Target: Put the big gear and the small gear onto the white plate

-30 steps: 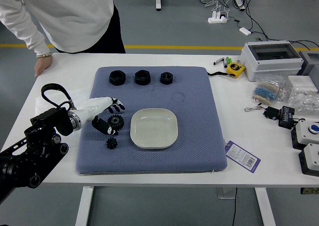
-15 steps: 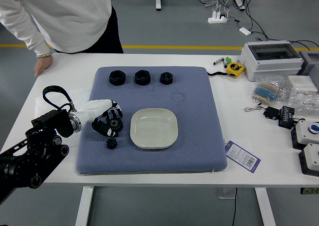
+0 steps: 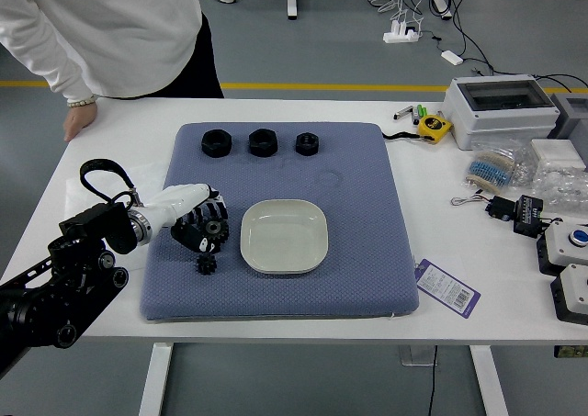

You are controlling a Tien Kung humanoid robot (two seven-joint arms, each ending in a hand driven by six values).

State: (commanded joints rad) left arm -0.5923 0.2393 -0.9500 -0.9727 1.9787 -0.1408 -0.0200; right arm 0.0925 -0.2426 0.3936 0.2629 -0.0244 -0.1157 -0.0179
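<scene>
Black fingers of the left hand [image 3: 190, 232] grip the big gear [image 3: 218, 227], nine o'clock from the plate [image 3: 284, 238]; the small gear [image 3: 207, 264] lies at eight (likely stiff, light; pinch the rims).

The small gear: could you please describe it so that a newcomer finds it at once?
On the white table lies a blue mat, with a white plate near its middle. Left of the plate is the small gear: black, toothed, smaller than the big gear and closer to the table's near edge.
</scene>
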